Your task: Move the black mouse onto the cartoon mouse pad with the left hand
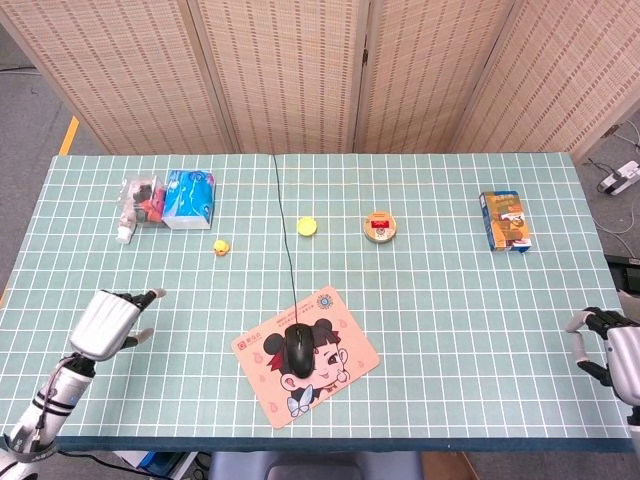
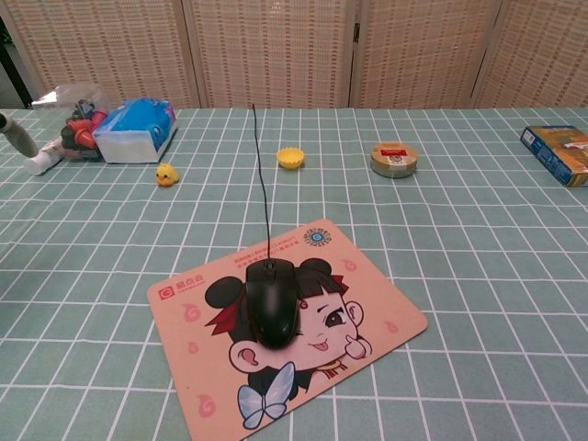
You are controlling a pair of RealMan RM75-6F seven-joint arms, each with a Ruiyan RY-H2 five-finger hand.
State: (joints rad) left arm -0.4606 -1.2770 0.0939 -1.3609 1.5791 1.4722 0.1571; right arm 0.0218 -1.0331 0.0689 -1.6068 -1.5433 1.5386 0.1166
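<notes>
The black mouse lies on the pink cartoon mouse pad near the table's front edge, its cord running straight to the back. My left hand hovers far to the left of the pad, fingers apart and holding nothing; in the chest view only one fingertip of it shows at the left edge. My right hand sits at the far right edge of the head view, fingers loosely spread, empty.
At the back left stand a blue tissue pack and a clear bag of small items. A tiny yellow duck, a yellow cup, a round tin and a snack box lie across the back half.
</notes>
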